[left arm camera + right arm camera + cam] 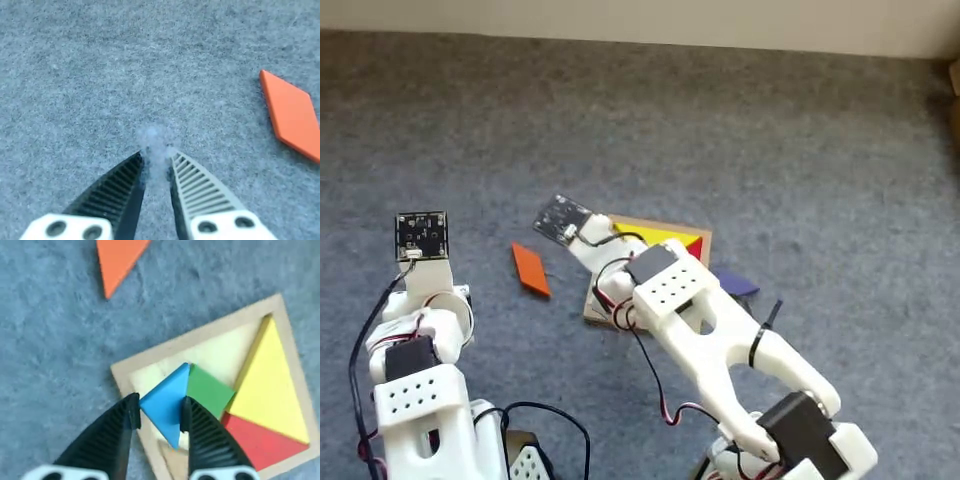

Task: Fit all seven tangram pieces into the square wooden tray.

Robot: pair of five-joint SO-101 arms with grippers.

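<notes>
The square wooden tray [200, 335] lies on grey carpet and holds a yellow triangle [270, 380], a red triangle [260, 442] and a green square [210, 392]. My right gripper [160, 407] is shut on a light blue triangle [165, 400], held over the tray's bare corner with one edge against the green square. In the high view the right arm [700, 320] covers much of the tray [596, 310]. An orange parallelogram [530, 270] lies on the carpet left of the tray, also seen from the left wrist [292, 115]. My left gripper [157, 157] points at bare carpet, shut on nothing.
A dark blue piece [735, 283] rests on the carpet just right of the tray. The left arm [420, 340] stands at the lower left, apart from the orange piece. Open carpet stretches behind the tray to the far wall.
</notes>
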